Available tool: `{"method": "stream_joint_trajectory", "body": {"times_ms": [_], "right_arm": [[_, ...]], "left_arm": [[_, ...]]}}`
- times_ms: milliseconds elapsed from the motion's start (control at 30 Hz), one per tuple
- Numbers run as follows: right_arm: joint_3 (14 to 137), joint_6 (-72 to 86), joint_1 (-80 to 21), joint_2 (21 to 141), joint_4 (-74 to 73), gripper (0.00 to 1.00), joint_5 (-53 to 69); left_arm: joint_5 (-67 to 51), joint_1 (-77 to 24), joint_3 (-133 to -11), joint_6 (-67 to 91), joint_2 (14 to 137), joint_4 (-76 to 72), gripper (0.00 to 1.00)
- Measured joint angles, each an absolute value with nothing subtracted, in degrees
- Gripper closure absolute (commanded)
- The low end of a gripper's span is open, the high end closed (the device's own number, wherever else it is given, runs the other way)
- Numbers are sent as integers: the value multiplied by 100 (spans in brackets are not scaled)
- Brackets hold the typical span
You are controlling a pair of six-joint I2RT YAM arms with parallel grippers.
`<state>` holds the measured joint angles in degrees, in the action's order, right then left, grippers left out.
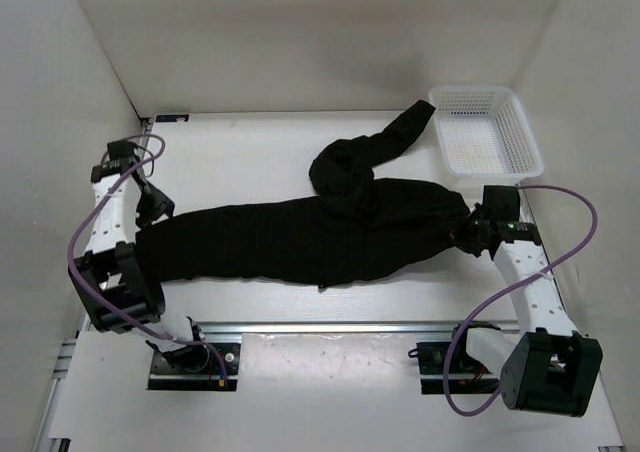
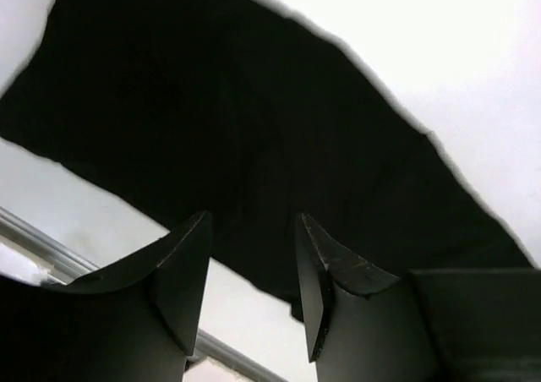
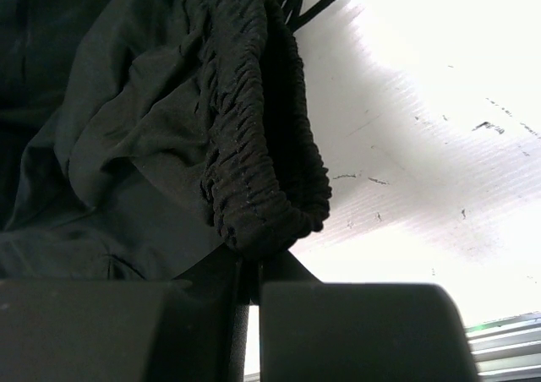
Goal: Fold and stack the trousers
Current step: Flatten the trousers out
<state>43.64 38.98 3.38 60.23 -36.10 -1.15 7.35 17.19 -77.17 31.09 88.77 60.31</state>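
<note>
Black trousers (image 1: 320, 237) lie unfolded across your table (image 1: 250, 152), no fold made yet; your right gripper (image 3: 251, 272) pinches the waistband (image 3: 254, 145), your left gripper (image 2: 252, 230) hangs spread above a leg end (image 2: 254, 111)

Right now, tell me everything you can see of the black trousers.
The trousers are plain black soft cloth, lying crumpled across the table. One leg stretches flat toward the left; the other bunches up and trails toward the white basket. The gathered elastic waistband is at the right end, pinched by the right gripper. The open left gripper hovers over the left leg end, not gripping it.
</note>
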Motion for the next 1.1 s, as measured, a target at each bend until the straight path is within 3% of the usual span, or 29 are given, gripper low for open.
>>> {"method": "stream_joint_trajectory", "body": {"times_ms": [200, 500, 833, 1100], "right_arm": [[4359, 3852, 375, 5913, -3677, 100, -108], [4119, 3848, 375, 5216, -4023, 100, -95], [4062, 3741, 375, 5234, -4062, 100, -23], [4082, 3577, 375, 5531, -4062, 100, 19]], "left_arm": [[338, 1730, -6331, 3151, 8311, 5839, 30], [-217, 1599, -6176, 3489, 7426, 6023, 32], [121, 1894, -6340, 3785, 9303, 5559, 32], [711, 2027, -7988, 3826, 9963, 5398, 30]]}}
